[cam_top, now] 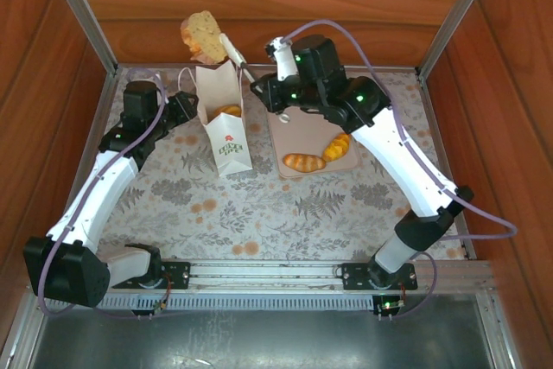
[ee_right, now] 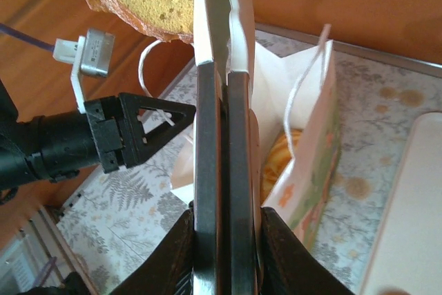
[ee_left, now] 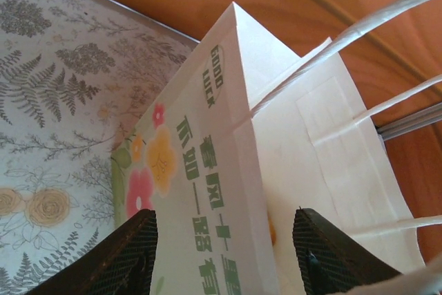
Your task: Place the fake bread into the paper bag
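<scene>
"Toward the far edge of the floral-print desk [cam_top: 259, 205], what stands?"

"A small white printed paper bag [cam_top: 226, 140], open, with a golden pastry [cam_top: 229, 111] inside. The left tool [ee_left: 226, 219] is spread apart, beside the bag."

"And the right tool [ee_right: 228, 226]?"

"Clamped on thin metal tongs [ee_right: 221, 136] that hold a pale yellow bread slice [cam_top: 201, 36] above the bag. Golden rolls [cam_top: 304, 162] lie on the flat beige tray [cam_top: 294, 131] just beside it."

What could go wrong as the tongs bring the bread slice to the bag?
1. The tongs in the right gripper pinch the bread slice at its edge; it could slip and fall beside the paper bag.
2. The bag's loop handles stand by the mouth; the tongs could snag them and tip it.
</scene>
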Available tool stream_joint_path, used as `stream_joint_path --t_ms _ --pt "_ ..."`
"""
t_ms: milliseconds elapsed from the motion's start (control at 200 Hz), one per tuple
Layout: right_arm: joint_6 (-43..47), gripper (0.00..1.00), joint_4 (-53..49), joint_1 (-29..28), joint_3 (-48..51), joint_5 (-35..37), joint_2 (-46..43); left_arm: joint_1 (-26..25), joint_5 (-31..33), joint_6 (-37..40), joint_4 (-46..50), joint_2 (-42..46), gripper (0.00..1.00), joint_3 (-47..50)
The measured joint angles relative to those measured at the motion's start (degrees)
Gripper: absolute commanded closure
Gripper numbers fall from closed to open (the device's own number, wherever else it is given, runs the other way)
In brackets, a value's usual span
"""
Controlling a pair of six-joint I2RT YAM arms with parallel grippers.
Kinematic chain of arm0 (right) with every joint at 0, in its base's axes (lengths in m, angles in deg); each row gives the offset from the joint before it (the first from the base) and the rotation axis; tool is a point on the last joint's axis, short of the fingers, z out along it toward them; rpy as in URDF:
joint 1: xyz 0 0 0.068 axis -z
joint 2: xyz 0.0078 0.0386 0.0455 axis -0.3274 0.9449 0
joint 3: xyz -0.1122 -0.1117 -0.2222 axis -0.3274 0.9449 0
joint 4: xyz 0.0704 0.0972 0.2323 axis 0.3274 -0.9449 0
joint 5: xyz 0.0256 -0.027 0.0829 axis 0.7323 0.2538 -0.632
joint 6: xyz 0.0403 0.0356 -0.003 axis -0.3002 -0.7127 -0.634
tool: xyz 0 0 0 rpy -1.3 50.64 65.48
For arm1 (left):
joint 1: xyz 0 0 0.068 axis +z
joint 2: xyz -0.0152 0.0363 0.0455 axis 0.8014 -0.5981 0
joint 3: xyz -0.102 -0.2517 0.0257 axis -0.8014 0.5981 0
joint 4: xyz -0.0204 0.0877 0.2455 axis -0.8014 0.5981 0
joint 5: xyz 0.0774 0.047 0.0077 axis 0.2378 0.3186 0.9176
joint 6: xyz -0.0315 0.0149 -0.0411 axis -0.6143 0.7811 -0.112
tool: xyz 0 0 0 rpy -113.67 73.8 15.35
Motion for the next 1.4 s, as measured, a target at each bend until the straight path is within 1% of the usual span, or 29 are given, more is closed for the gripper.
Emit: stream_joint_path --t_ms 95,180,335,495,565,675,925,1190,1275,1399 --pt "-2.03 0.88 2.64 -0.81 2.93 -0.44 -0.09 0.57 -0.39 -0.17 -0.35 0.26 0.44 1.05" --pt "-3.65 0.88 4.61 -1.2 5.81 -0.83 -0.09 0.83 -1.42 -0.44 -0.72 0.24 0.41 1.7" --pt "-5.35 0.88 4.9 -1.29 8.74 -1.01 -0.09 0.83 -3.56 -0.63 -1.55 -0.31 0.41 1.81" --pt "-6.12 0.88 5.16 -1.29 10.38 -0.79 -0.2 0.83 -3.87 -0.61 -1.53 -0.7 0.42 1.81" --pt "-6.16 0.88 5.18 -1.29 11.69 -0.42 -0.44 0.83 -3.48 -0.44 -1.49 -0.7 0.44 1.81" --pt "-6.14 0.88 4.81 -1.29 13.6 0.61 -0.85 0.83 -2.69 0.04 -1.22 -0.7 0.45 1.81" --pt "-5.46 0.88 1.75 -1.29 14.67 2.82 -1.22 0.83 -1.01 0.72 -0.13 -0.68 0.45 1.81" --pt "-2.27 0.87 -3.48 -1.29 14.32 6.75 -1.25 0.83 -0.28 1.57 0.9 -0.68 0.45 1.81" --pt "-1.27 0.86 -5.25 -1.31 13.46 7.67 -1.25 0.83 -0.28 1.57 0.92 -0.61 0.45 1.81" --pt "-0.02 0.8 -7.76 -1.31 12.11 8.87 -1.16 0.83 -0.31 1.6 0.94 -0.52 0.45 1.81"
